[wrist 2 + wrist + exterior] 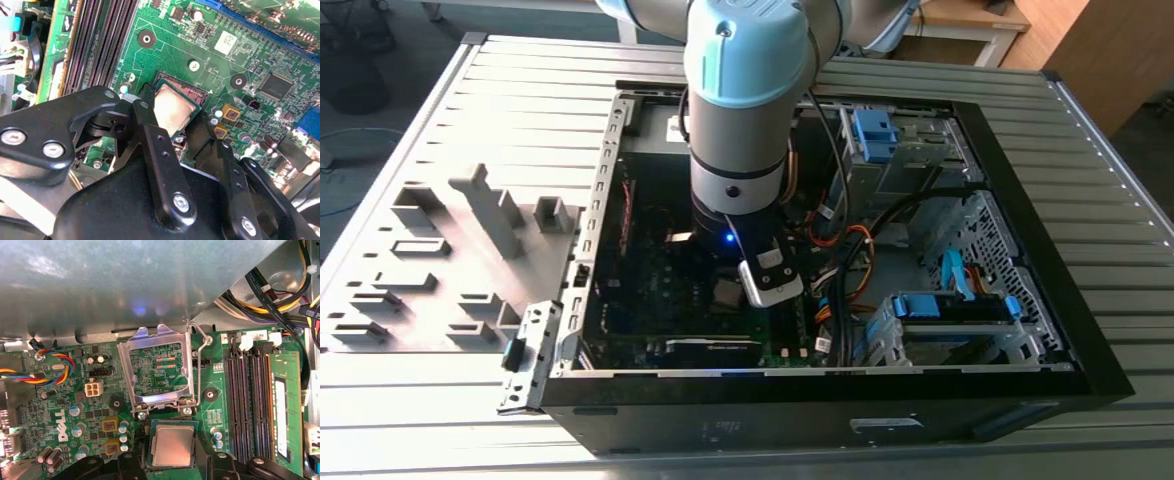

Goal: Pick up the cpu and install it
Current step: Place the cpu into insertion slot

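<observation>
The gripper [172, 120] straddles the cpu [172, 107], and its black body covers the chip's near edge in the second wrist view. Whether it pinches the chip or stands loose around it, I cannot tell. The cpu [172, 446] is silver top up over the socket [170, 424] on the green motherboard [65, 390]; it is not yet down in it. Just beside the socket the hinged metal retention frame [159, 367] stands raised, with its wire lever [200, 365] swung up alongside. Memory slots [247, 400] run near one side, with a strip of bare board between. Small capacitors [123, 439] crowd the other side. A grey case wall [125, 285] and bundled cables [272, 295] hem the board beyond. In the exterior view the arm [740, 110] reaches down into the open computer case [1041, 390] and hides what lies under its wrist.
</observation>
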Controlling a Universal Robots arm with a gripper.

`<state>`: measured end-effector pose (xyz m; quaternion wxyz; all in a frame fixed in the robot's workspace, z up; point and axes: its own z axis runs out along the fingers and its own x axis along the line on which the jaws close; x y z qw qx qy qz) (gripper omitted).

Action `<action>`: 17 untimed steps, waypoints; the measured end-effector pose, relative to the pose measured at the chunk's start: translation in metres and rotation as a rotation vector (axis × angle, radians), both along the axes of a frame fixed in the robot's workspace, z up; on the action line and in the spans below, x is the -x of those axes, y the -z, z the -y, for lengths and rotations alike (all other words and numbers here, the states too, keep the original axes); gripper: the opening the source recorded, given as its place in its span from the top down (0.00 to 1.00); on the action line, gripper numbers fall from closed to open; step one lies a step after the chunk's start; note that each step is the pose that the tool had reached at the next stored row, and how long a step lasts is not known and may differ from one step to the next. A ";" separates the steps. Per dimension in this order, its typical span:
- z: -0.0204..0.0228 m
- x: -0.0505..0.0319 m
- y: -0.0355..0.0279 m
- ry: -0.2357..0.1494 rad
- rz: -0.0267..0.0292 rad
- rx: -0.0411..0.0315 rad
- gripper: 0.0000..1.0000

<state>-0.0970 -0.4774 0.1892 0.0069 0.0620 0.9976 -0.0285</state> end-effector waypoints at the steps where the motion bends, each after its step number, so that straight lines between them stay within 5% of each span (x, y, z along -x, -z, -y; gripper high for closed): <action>1: 0.0000 0.0000 0.0000 0.000 0.0000 0.0000 0.49; 8: 0.0000 0.0000 0.0000 0.000 0.0000 0.0002 0.49; 12: 0.0000 0.0000 -0.0003 0.000 0.0003 -0.0088 0.49; 17: 0.0001 0.0000 -0.0005 0.000 0.0000 -0.0090 0.49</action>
